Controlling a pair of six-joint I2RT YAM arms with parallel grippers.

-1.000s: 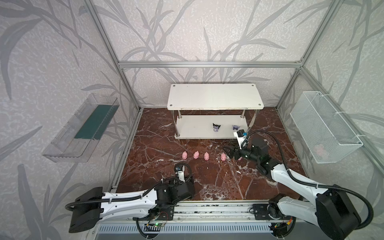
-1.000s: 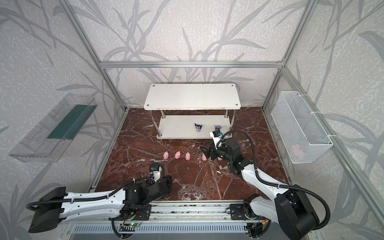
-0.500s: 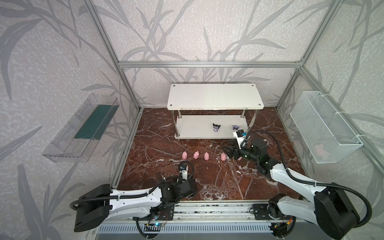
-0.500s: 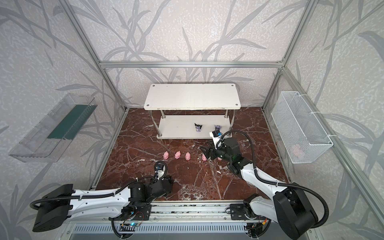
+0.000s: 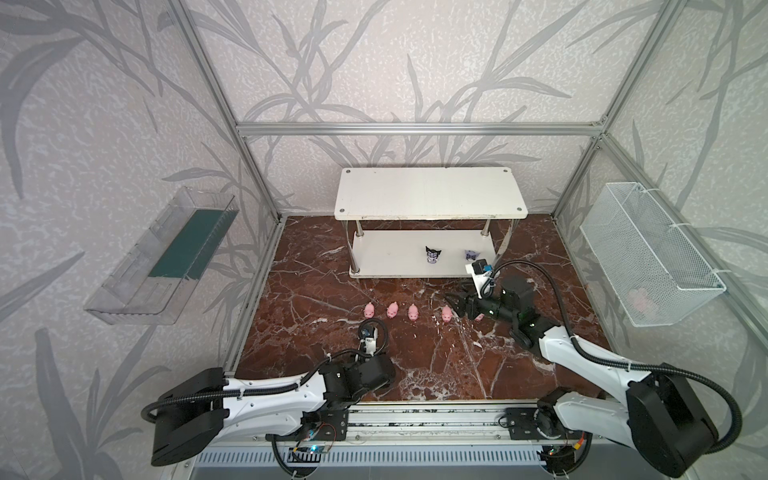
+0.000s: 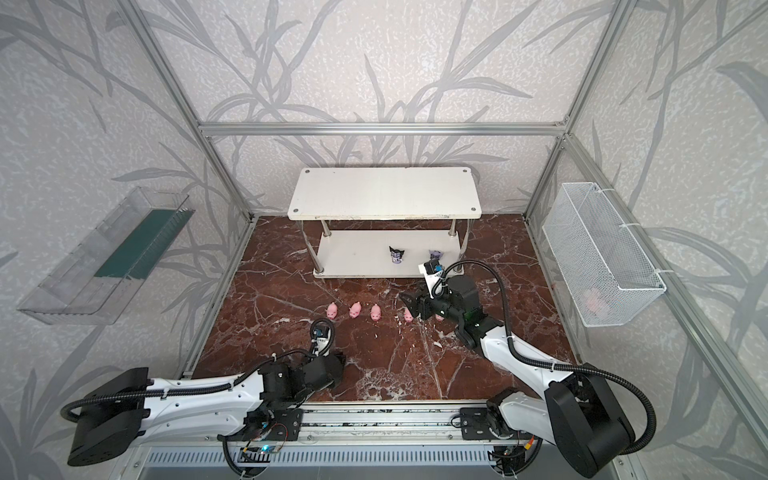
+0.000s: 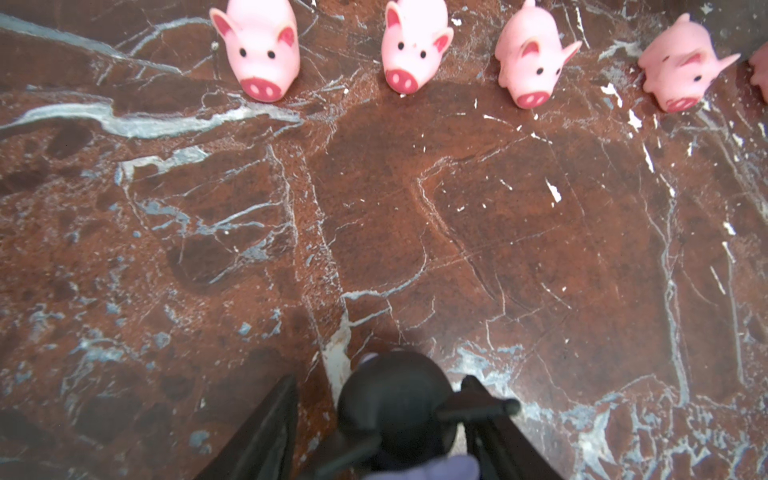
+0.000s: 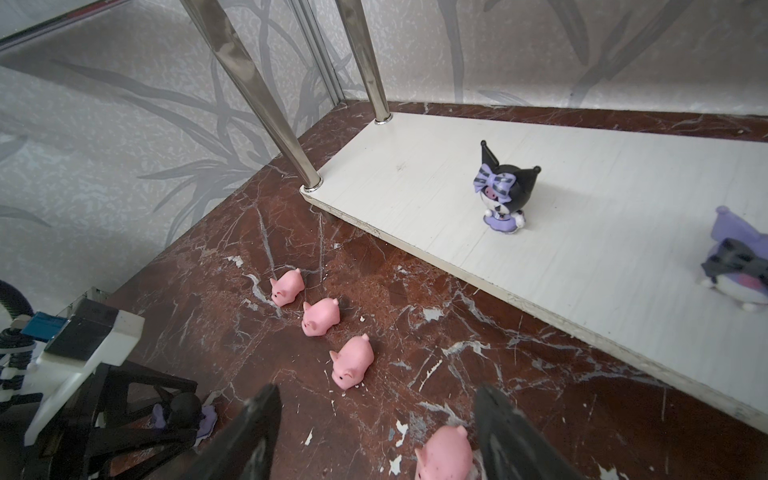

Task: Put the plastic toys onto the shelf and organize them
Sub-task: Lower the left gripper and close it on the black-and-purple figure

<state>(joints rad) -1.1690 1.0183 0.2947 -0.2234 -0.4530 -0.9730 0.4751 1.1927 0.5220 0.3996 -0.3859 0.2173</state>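
The white shelf [image 5: 428,195] stands at the back. On its lower board [image 8: 415,174] a black horned figurine [image 8: 505,191] stands upright and a paler purple one [image 8: 735,266] lies tilted. Several pink pigs [image 7: 262,50] line the marble floor in front. My left gripper [image 7: 380,386] is open around a third black figurine [image 7: 395,407]; floor shows between it and one finger. My right gripper [image 8: 374,419] is open and well above the floor. One pig [image 8: 444,453] lies on the floor below its fingers. Another pig [image 5: 478,318] peeks from under that gripper.
A clear plastic tray [image 5: 162,257] hangs on the left wall. A white wire basket [image 5: 648,257] with something pink inside hangs on the right wall. Metal shelf posts [image 8: 266,112] rise near the pigs. The arms' rail [image 5: 415,415] runs along the front edge.
My left arm has shifted slightly to the right and its jaws have drawn closer around the black figurine. The right arm and the pigs have not moved.
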